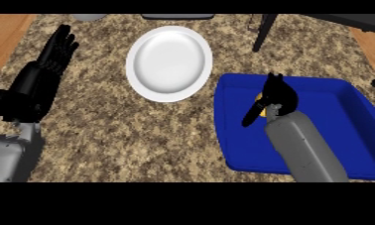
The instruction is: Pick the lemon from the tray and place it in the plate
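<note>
1. Right hand (275, 99): black, at the end of a grey forearm coming in from the lower edge. It sits over the blue tray (322, 95), directly above the fruit. Whether its fingers are open or closed on anything, I cannot tell; the hand covers its own grasp.
2. Lemon (261, 110): only a small yellow sliver shows beside and under the right hand, inside the tray towards its left half. Judged light, rounded and stiff-skinned, with a waxy rind likely to slip or roll. Best taken across its middle, fingers on one side and thumb opposite, not at the tapered ends.
3. Left hand (55, 53): black, resting at the left edge of the view, fingers straight and pointing up, holding nothing.
4. Counter (132, 130): speckled brown stone, carrying tray and plate.
5. Plate (169, 63): white, round, lying bare, up and to the left of the tray and just apart from its corner. Its shallow rim would check little rolling, so the fruit wants setting down near the centre.
</note>
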